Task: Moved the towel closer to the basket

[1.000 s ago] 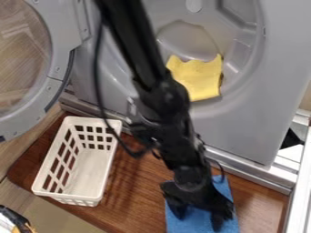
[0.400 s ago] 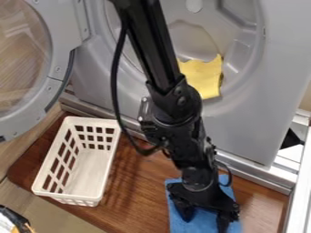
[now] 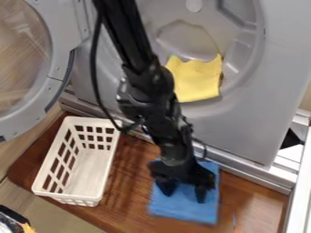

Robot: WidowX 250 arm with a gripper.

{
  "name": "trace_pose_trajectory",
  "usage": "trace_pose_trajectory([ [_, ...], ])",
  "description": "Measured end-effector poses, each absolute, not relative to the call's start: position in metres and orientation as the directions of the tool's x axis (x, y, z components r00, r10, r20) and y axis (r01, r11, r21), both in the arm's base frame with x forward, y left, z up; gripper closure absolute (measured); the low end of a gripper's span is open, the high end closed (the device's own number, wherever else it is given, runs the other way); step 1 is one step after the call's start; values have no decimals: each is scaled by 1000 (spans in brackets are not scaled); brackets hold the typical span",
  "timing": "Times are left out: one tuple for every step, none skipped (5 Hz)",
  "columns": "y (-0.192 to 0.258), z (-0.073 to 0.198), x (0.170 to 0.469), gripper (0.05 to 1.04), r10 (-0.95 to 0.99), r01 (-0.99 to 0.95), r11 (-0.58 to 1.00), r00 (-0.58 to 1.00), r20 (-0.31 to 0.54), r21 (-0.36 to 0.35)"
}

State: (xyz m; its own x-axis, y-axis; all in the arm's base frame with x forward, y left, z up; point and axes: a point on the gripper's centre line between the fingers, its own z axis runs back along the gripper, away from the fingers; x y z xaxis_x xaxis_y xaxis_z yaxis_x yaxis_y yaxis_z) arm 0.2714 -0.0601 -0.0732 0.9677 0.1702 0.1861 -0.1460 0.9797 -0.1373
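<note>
camera view: the blue towel [image 3: 182, 207] is lying at four o'clock from the basket [image 3: 88, 170], near but apart; the gripper [image 3: 183, 190] is resting over it, fingers parted, probably pressing down. the shift is looking mostly done, lifting clear remaining.

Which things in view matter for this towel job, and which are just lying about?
Part of the job:
- blue towel, on the wooden surface
- white basket, left of the towel in the view
- pincer, down at the towel

Just there:
- yellow cloth, in the machine's round opening
- grey machine
- its open door
</note>
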Motion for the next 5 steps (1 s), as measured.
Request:
trace_pose_trajectory([
  [-39, -68, 290, 85, 234, -208, 968, 950, 209, -137],
  [-19, -65, 298, 85, 292, -269, 954, 931, 218, -128],
  [-1, -65, 298, 85, 348, -329, 937, 912, 217, -120],
  [4, -66, 297, 85, 375, -358, 926, 903, 210, -116],
  [5, -67, 293, 85, 374, -361, 927, 907, 193, -102],
])
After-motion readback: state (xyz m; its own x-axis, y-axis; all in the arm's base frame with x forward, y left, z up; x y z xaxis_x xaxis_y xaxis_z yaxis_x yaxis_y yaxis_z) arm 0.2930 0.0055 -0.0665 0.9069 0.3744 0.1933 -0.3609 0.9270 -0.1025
